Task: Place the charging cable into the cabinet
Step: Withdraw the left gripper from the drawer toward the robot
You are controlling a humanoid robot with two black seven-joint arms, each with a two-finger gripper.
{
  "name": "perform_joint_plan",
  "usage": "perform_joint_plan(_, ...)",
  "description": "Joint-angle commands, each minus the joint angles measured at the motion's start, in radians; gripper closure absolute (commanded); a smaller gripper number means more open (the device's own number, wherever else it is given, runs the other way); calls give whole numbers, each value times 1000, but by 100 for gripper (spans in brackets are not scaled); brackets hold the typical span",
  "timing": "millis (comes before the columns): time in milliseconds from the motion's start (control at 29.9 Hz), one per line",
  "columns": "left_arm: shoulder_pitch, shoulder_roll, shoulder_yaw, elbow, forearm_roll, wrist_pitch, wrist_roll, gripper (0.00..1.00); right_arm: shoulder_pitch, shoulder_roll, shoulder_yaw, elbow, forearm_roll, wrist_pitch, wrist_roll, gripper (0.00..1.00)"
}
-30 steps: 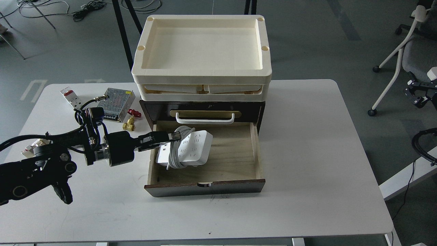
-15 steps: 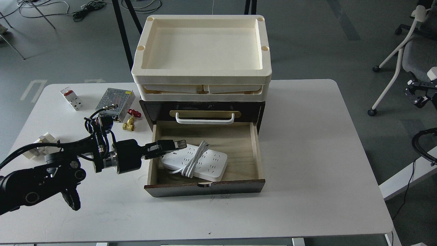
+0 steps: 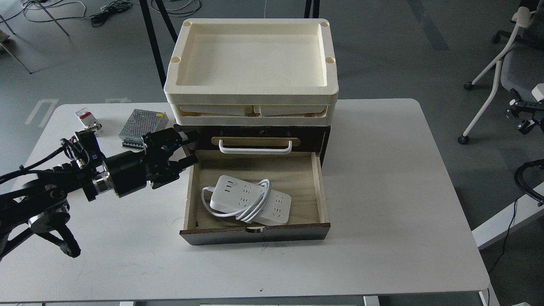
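Observation:
The charging cable (image 3: pixel 250 202), a white power strip with its cord looped around the middle, lies flat in the open pale plywood drawer (image 3: pixel 316 187) of the dark brown cabinet (image 3: pixel 325 136). The cabinet has a white bar handle (image 3: pixel 255 148) and cream trays (image 3: pixel 250 63) stacked on top. My left gripper (image 3: pixel 190 148) is open and empty, raised beside the cabinet's left front corner, up and left of the cable. My right gripper is just in view at the far right edge.
On the white table (image 3: pixel 382 191) left of the cabinet stand a silver perforated power supply box (image 3: pixel 138 123) and a small white-and-red breaker block (image 3: pixel 87 119), partly behind my left arm. An office chair (image 3: pixel 505 72) stands off the table at the right.
The cable dropped from my left gripper and now lies flat in the drawer. My left gripper opened and drew back up and left, out of the drawer.

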Motion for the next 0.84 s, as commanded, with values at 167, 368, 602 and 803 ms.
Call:
perform_joint_plan(167, 129, -2, -229, 345, -438, -18, 0, 2, 12, 14, 56, 24, 0, 126, -2, 0)
perform_joint_plan(368, 19, -3, -266, 616, -438, -18, 0, 1, 84, 14, 56, 26, -2, 182, -6, 0)
perform_joint_plan(602, -69, -58, -266, 663, -440, -18, 0, 1, 109, 66, 60, 26, -2, 182, -3, 0)
perform_joint_plan(803, -109, -60, -264, 610, -435, -18, 0, 1, 110, 71, 91, 24, -2, 182, 0, 0)
